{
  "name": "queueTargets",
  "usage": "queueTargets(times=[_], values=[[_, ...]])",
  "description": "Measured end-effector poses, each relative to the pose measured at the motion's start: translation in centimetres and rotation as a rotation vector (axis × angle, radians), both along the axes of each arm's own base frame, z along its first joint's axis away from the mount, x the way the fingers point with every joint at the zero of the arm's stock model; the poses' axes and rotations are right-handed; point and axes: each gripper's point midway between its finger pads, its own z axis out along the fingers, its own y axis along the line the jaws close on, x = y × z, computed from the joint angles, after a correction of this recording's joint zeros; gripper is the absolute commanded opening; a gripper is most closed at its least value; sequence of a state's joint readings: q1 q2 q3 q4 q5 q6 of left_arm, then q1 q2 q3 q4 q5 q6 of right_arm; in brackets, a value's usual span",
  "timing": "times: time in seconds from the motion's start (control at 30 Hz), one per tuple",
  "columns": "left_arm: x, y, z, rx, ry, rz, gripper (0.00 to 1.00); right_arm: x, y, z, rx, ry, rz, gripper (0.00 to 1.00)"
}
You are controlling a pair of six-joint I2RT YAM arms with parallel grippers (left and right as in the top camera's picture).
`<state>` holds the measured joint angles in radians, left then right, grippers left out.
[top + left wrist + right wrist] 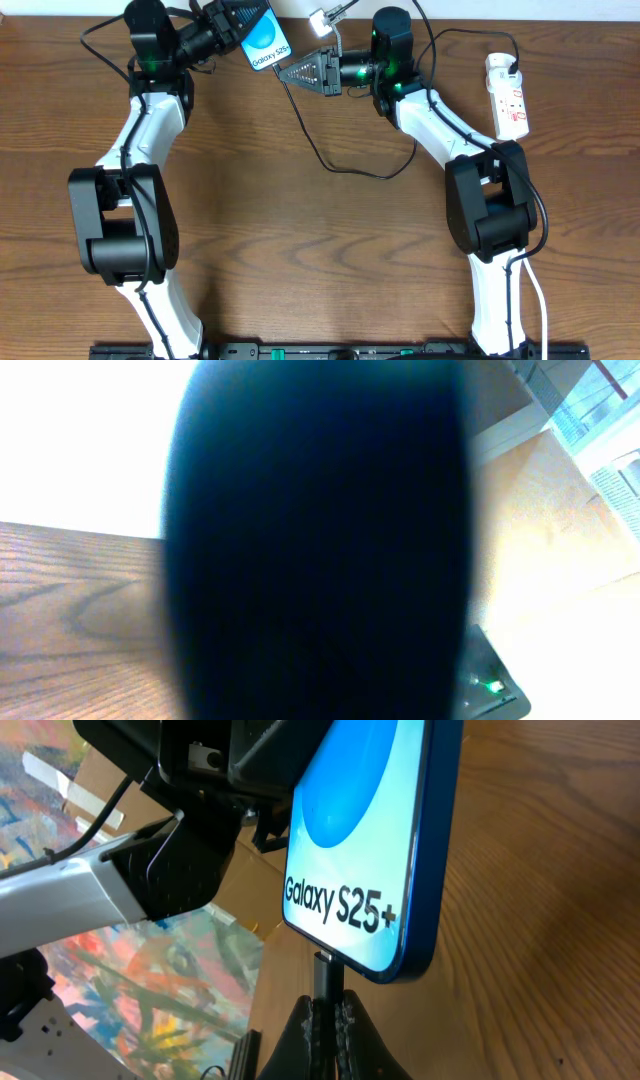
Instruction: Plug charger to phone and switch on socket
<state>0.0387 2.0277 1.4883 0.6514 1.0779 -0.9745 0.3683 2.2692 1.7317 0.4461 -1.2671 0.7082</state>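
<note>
Left claw [232, 24] grips phone [265, 45]; right claw [291, 70] pinches charger [325, 977] tip, seemingly inserted.

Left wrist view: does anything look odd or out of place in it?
Yes. A dark blurred shape fills most of the picture; only a strip of table shows at the left. It is probably the phone, which the left pincer holds close before the lens.
</note>
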Motion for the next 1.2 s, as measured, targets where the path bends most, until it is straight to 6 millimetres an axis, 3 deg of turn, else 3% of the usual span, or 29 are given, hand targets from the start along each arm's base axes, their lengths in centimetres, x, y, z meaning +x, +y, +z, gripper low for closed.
queueTargets(times=[0.63,0.83,1.0,1.2], values=[[0.0,-0.5,0.0,0.002,-0.004,0.001,0.07,0.0,0.0,0.0,-0.001,0.013,-0.001,0.02],[-0.1,-0.9,-0.1,0.003,0.002,-0.007,0.07,0.5,0.0,0.2,0.002,0.005,-0.030,0.21],[-0.1,-0.9,-0.1,0.004,-0.002,-0.008,0.07,0.7,0.0,0.2,0.000,0.007,-0.040,0.20],[-0.8,-2.0,-0.3,0.004,0.010,-0.054,0.07,1.5,-0.3,0.3,0.002,-0.005,-0.080,0.27]])
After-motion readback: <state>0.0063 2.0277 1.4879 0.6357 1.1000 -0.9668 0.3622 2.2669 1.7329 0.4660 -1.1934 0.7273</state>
